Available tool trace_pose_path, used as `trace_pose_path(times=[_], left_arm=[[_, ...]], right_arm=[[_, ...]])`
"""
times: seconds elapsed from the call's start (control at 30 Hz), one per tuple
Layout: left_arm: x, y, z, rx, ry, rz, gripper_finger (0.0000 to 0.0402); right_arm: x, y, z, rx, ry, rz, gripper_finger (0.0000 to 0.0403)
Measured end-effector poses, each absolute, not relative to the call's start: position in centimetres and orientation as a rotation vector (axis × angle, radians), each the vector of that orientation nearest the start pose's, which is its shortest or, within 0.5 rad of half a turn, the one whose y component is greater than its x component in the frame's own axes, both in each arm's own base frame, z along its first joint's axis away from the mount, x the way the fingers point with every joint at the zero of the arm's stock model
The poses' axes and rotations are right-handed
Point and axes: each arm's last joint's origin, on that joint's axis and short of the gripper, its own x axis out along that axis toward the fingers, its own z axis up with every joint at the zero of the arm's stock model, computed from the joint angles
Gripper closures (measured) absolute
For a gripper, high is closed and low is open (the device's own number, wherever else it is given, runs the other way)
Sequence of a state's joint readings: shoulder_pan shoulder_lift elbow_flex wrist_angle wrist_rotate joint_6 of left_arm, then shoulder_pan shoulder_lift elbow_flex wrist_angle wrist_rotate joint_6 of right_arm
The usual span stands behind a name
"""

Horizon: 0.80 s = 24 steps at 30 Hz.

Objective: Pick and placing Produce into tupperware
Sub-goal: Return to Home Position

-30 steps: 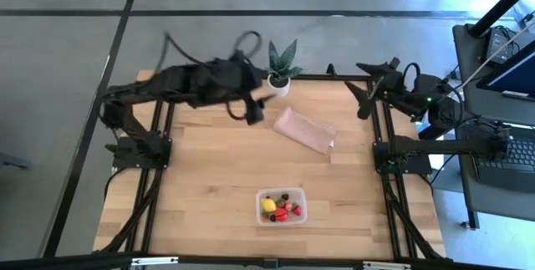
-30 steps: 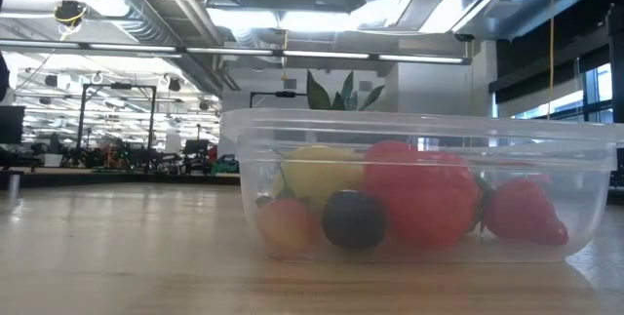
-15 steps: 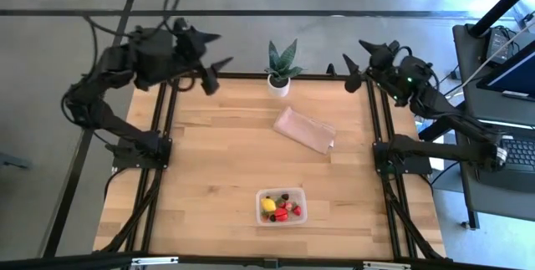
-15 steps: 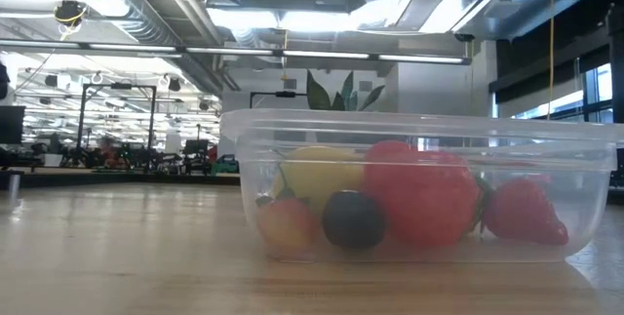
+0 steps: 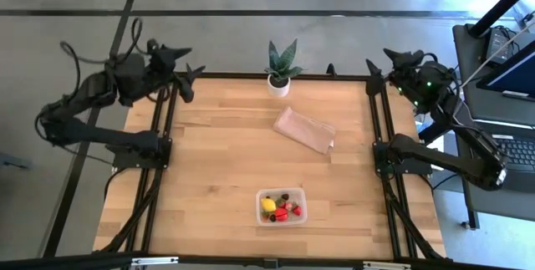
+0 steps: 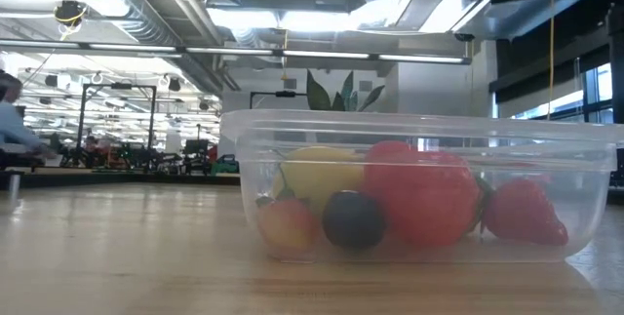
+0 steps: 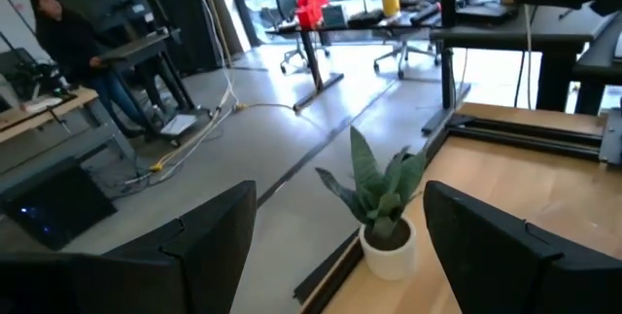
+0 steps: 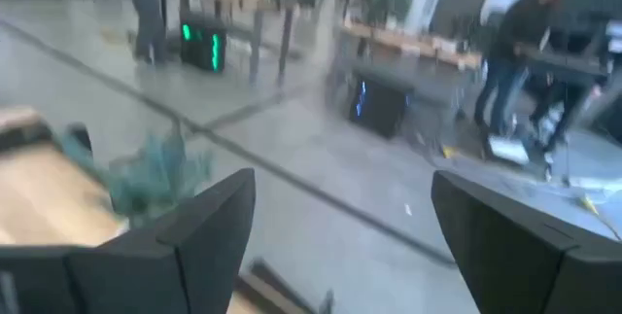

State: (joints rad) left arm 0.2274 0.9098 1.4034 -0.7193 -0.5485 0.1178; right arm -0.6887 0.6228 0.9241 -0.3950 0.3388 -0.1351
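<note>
The clear tupperware (image 5: 282, 206) stands on the table toward the near edge and fills the low view (image 6: 419, 188). Inside it lie the produce: red strawberries (image 6: 421, 196), a yellow fruit (image 6: 317, 172), a dark berry (image 6: 353, 219). My left gripper (image 5: 185, 76) is open and empty at the table's far left corner, raised and level; its wrist view looks at the potted plant (image 7: 381, 202) between the fingers. My right gripper (image 5: 389, 61) is open and empty at the far right corner, far from the tupperware.
A green plant in a white pot (image 5: 281, 73) stands at the far edge's middle. A flat tan sheet (image 5: 304, 129) lies right of centre on the wooden table (image 5: 209, 161). Black frame rails run along both sides. People show in the room beyond.
My left arm has drawn back from near the potted plant toward the table's far left corner and risen. My right arm has pulled back toward the far right corner, its gripper swinging outward. The tupperware and its fruit have kept still.
</note>
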Motion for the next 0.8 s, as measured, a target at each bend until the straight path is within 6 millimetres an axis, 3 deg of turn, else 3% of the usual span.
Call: trace_pose_path(times=[0.2,0.47,0.63,0.8], left_arm=[[9.9,3.9,39.4,0.141,0.173,0.775,0.0113],[7.1,3.4,31.6,0.106,0.047,0.873,0.0113],[6.4,3.3,28.0,0.095,0.001,0.902,0.0113],[5.8,3.2,25.9,0.083,-0.056,0.898,0.0113]], right_arm=[[6.7,-6.9,35.5,-0.033,0.153,-1.032,0.0091],[5.4,-5.8,30.0,-0.009,-0.010,-1.037,0.0091],[5.7,-6.0,26.4,0.005,-0.057,-1.036,0.0091],[5.7,-6.2,23.7,0.049,-0.130,-1.056,0.0091]])
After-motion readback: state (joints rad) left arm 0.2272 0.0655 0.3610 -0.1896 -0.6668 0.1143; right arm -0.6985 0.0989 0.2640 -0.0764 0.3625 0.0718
